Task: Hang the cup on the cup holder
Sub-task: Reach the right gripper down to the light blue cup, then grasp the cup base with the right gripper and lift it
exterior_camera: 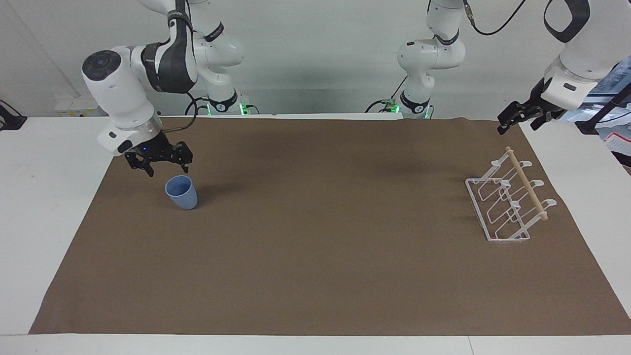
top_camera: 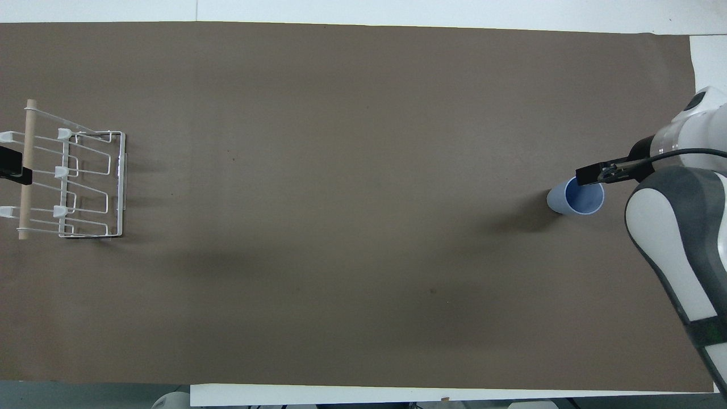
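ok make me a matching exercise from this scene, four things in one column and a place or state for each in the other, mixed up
Things:
1. cup
2. cup holder
3. right gripper
4. left gripper

Places or states:
A. waits in the air, jaws open, over the mat's corner near the rack
B. stands upright, mouth up, toward the right arm's end of the table
C. hangs just above the blue tumbler's rim, jaws open, holding nothing
D. white wire with a wooden dowel, empty, toward the left arm's end of the table

Pairs: 1-B, 2-D, 3-C, 4-A
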Robot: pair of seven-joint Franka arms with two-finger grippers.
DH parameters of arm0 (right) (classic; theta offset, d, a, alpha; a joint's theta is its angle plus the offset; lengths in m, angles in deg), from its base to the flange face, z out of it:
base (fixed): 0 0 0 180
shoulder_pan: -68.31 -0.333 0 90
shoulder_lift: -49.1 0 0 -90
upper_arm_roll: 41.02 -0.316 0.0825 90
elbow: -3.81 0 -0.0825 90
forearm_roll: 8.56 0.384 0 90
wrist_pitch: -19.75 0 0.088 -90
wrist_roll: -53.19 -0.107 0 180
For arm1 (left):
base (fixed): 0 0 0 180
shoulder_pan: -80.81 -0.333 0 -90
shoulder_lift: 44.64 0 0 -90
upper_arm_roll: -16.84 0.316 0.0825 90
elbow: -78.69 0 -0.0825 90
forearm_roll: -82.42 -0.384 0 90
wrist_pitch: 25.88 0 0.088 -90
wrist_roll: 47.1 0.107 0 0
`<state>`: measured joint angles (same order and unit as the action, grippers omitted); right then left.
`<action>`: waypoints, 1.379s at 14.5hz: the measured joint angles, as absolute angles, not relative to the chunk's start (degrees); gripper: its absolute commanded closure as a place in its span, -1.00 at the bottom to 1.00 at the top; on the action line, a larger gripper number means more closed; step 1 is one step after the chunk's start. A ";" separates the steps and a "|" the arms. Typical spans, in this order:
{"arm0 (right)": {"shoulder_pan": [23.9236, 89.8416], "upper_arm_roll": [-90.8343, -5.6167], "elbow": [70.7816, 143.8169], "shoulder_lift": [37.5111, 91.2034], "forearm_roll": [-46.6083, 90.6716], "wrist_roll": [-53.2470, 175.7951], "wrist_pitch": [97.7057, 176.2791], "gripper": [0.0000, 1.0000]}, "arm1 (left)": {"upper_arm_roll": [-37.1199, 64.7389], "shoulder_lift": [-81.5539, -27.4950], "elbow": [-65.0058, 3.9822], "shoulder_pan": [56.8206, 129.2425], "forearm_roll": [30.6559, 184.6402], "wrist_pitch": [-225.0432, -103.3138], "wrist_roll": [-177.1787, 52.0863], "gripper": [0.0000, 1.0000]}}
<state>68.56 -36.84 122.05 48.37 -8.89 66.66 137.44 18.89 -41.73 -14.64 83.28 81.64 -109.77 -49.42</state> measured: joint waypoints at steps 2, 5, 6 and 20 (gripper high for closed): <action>71.64 -36.66 123.95 51.04 -8.89 69.96 141.51 -0.99 | 18.89 -41.73 -14.64 83.28 81.64 -109.76 -49.42 -1.00; 73.16 -36.56 125.26 54.80 -8.89 71.16 145.13 -0.86 | 18.89 -41.73 -14.64 83.28 81.64 -109.76 -49.42 -1.00; 73.01 -36.71 125.61 55.52 -8.89 71.16 145.79 -0.68 | 18.89 -41.73 -14.64 83.28 81.64 -109.75 -49.42 -1.00; 71.63 -37.97 123.10 56.31 3.00 77.22 140.40 1.00 | 18.74 -41.51 -14.74 83.59 81.64 -105.66 -49.80 -1.00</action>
<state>71.63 -37.97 123.10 56.31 3.00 77.22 140.40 18.74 -41.51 -14.74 83.59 81.64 -105.66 -49.80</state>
